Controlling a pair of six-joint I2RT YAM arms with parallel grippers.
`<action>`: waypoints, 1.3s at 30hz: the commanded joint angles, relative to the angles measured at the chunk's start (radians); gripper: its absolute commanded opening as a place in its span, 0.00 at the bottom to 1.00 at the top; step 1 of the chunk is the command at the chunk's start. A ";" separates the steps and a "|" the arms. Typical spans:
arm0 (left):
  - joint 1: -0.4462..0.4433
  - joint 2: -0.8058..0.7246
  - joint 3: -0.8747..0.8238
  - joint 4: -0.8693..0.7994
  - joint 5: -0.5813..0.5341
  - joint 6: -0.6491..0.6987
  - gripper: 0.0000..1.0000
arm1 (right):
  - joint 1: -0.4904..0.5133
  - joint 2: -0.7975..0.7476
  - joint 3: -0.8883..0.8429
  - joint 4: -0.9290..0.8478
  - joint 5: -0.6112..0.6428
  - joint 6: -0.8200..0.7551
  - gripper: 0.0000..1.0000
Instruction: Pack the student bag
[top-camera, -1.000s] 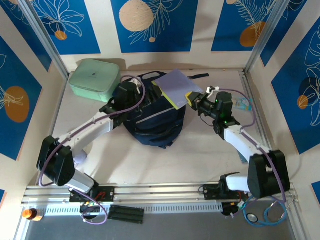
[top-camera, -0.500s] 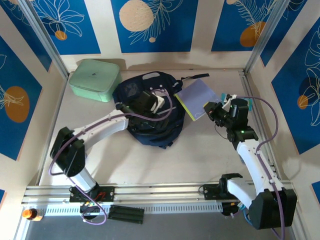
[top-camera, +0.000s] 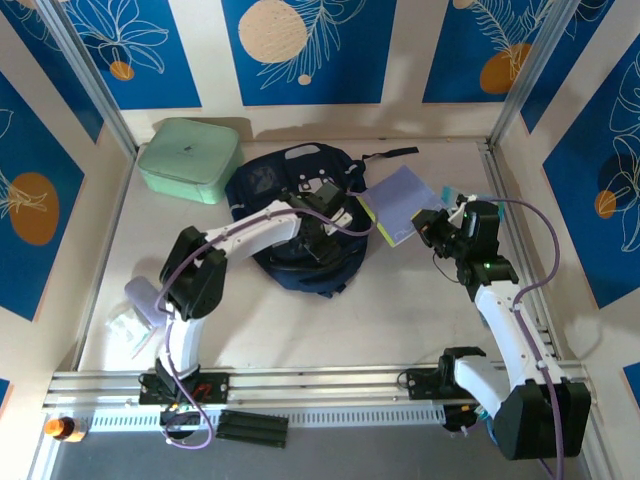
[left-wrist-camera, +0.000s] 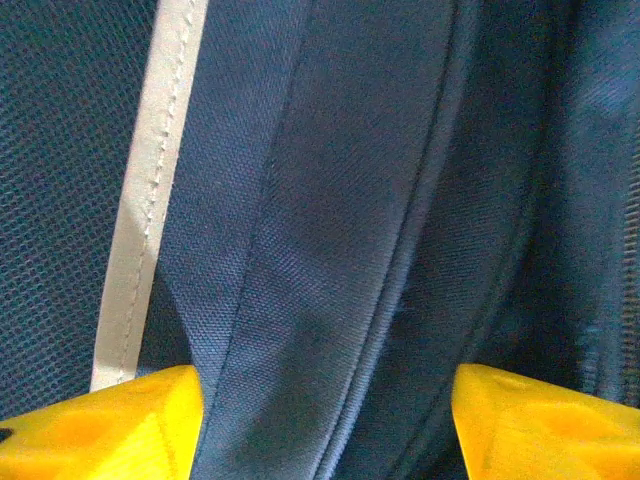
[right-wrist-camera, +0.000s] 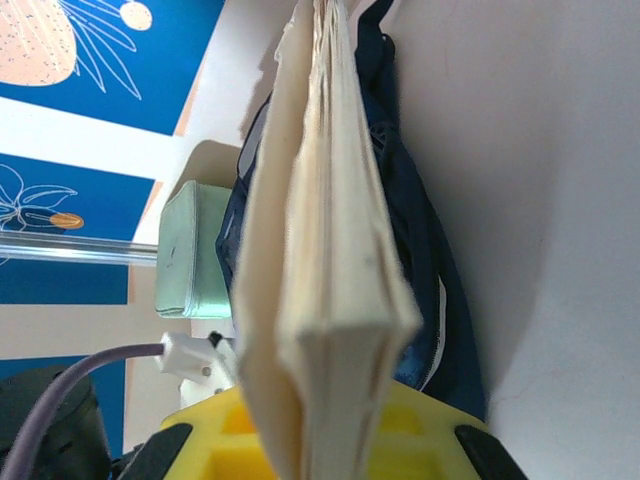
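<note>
L fingers (left-wrist-camera: 95, 430) cropped at btm edge; notebook (right-wrist-camera: 320, 250) top cut off.

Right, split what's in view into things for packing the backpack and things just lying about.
For the job: large navy-blue fabric backpack; thin lilac notebook with yellow edge, clamped in the right gripper; left gripper astride a backpack fold.
Lying about: mint-green rectangular case, back left; crumpled clear plastic wrapper, front left; small orange bottle by the rail.
</note>
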 joint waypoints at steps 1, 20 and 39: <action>-0.005 0.044 0.103 -0.094 -0.071 0.021 0.63 | -0.010 -0.010 -0.011 0.039 -0.031 -0.006 0.00; -0.020 0.167 0.222 -0.139 -0.143 0.049 0.45 | -0.059 -0.015 -0.033 0.039 -0.051 0.019 0.00; -0.014 -0.044 0.192 -0.028 -0.147 0.048 0.00 | -0.065 -0.149 0.003 -0.257 0.199 -0.016 0.00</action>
